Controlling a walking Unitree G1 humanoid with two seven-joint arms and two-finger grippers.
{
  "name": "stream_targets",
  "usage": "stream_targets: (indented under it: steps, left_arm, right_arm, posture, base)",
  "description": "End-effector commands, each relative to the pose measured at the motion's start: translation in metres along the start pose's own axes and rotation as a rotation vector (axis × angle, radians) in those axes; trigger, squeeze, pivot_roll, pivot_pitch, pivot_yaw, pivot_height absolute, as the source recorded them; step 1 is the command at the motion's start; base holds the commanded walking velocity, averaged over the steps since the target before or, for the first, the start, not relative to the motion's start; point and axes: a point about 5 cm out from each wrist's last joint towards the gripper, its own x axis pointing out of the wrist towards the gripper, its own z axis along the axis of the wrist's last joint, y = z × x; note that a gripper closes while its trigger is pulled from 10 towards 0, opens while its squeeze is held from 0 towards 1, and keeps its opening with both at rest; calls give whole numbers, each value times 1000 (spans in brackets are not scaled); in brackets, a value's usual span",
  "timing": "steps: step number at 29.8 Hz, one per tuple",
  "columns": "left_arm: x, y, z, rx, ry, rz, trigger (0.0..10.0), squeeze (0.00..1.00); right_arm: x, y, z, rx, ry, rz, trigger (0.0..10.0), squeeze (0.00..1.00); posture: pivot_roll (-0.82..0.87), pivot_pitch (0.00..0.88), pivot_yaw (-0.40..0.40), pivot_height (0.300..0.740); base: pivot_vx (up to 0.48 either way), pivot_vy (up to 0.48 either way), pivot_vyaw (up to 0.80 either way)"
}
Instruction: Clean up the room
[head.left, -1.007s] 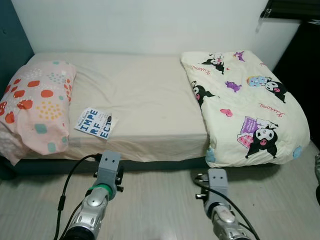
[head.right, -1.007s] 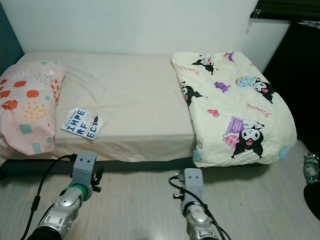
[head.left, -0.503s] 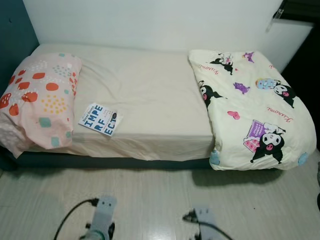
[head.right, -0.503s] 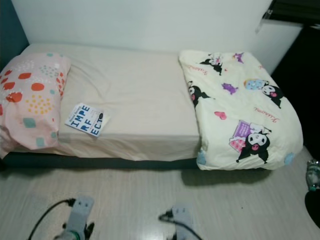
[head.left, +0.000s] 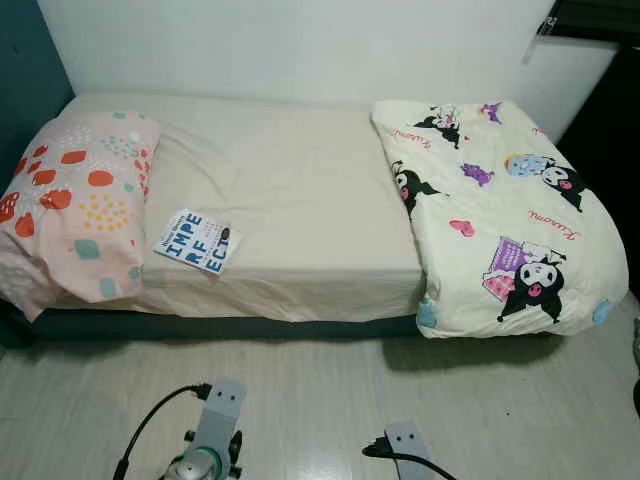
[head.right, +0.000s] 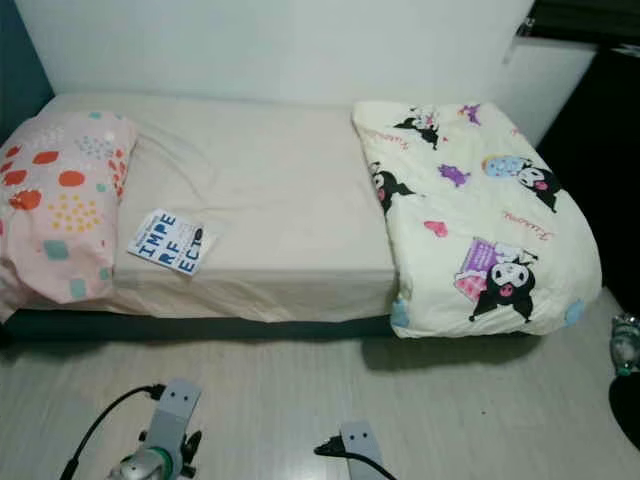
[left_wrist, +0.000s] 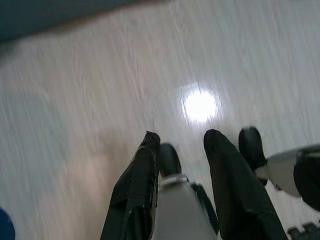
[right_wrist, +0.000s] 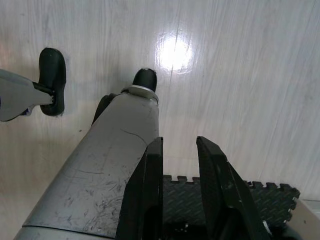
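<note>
- A bed (head.left: 300, 190) with a cream sheet stands against the white wall, its near edge facing the pale wood floor (head.left: 320, 400).
- A pink spotted pillow (head.left: 75, 205) lies at the bed's left end, reaching over the near left corner.
- A book (head.left: 196, 241) printed "IMPERFECT" lies flat near the bed's front edge, just beside the pillow.
- A folded cartoon-print duvet (head.left: 500, 215) covers the bed's right end and hangs over its front edge.
- The left gripper (left_wrist: 180, 145) hangs low over the floor, fingers a narrow gap apart, holding nothing.
- The right gripper (right_wrist: 177, 145) likewise points at the floor, fingers narrowly parted and empty.
- What may be a bottle (head.right: 624, 345) stands at the right edge of the floor, too cropped to be sure.
</note>
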Motion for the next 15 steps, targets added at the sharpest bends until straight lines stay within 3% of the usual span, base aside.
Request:
stream_targets:
  steps: [1,4,9,10,14,15]
  left_arm:
    - [0,2,-2,-24,-4,4,10000,0]
    - [-2,7,-10,7,11,19,10000,0]
    - [-2,8,-13,-63,44,41,10000,0]
    - [-2,1,-13,-35,62,11,10000,0]
    - [-2,-4,-13,-14,67,-9,10000,0]
    - [-2,-13,-14,2,72,-33,10000,0]
  right_arm:
    - [0,-3,-3,-3,5,-8,10000,0]
    - [0,-3,-1,69,4,-15,10000,0]
    - [0,3,7,33,-11,0,10000,0]
    - [0,3,11,43,-20,-3,10000,0]
    - [1,4,14,33,-26,-2,10000,0]
    - [0,3,14,2,-27,9,10000,0]
  posture:
    - [58,31,3,740]
    - [66,32,8,740]
    - [61,13,21,740]
    - [60,13,24,740]
    - [62,11,22,740]
    - [61,10,7,740]
  base:
    - [0,0,0]
    - [0,0,0]
    - [0,0,0]
    - [0,0,0]
    - [0,0,0]
    - [0,0,0]
